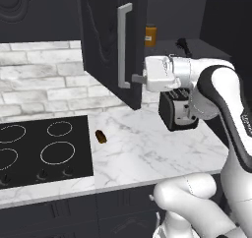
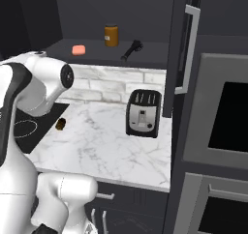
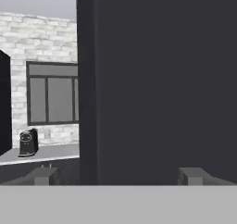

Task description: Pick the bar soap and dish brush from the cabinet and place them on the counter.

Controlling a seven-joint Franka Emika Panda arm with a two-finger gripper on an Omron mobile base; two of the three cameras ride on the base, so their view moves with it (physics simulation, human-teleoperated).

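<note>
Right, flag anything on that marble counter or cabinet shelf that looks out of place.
One oddity: a small dark brown oblong lump lies loose on the white marble counter beside the black cooktop. On the cabinet shelf, nothing looks toppled or spilled.

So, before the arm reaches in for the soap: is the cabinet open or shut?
Open. The cabinet's door stands swung out over the counter, and the bar soap and dish brush lie exposed on its shelf.

Pink bar soap [image 2: 79,50] and black dish brush [image 2: 132,50] lie on the open cabinet's [image 2: 58,44] shelf.
</note>
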